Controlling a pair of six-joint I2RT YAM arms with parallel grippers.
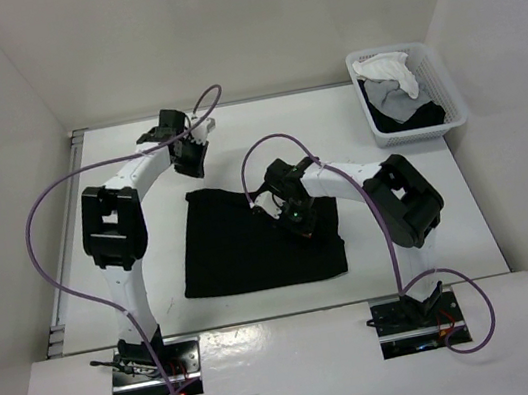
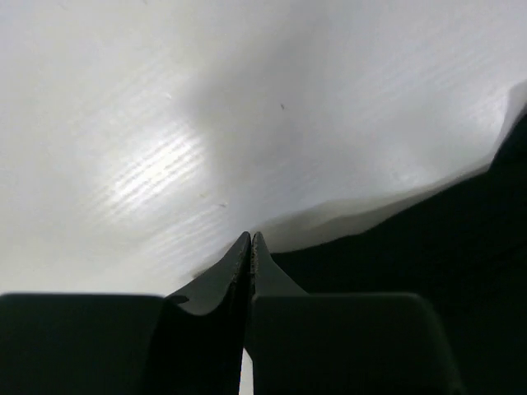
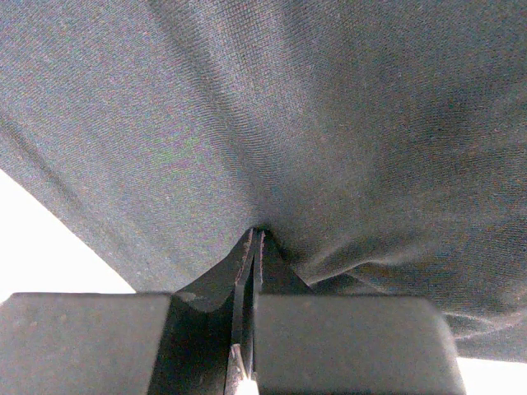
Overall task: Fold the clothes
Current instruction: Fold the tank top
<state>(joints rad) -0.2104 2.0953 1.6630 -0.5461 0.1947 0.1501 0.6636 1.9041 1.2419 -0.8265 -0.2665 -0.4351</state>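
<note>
Black top [image 1: 252, 245] lies flat mid-table [image 1: 333, 125] — a plain folded rectangle, long axis left-right, neck hidden. Right gripper [image 1: 267, 205] pinches fabric right of its middle. Left gripper [image 1: 193, 161] is pressed together on nothing, beyond the far-left corner. Bare table all round — basket [image 1: 449, 90] far right.

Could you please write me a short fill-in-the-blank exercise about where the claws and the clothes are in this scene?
1. The top pinched in the shut right claw is ____ in colour.
2. The left claw is shut over the white table and holds ____.
3. The basket holding a white garment stands at the table's far ____ corner.
Missing words: black; nothing; right.
</note>
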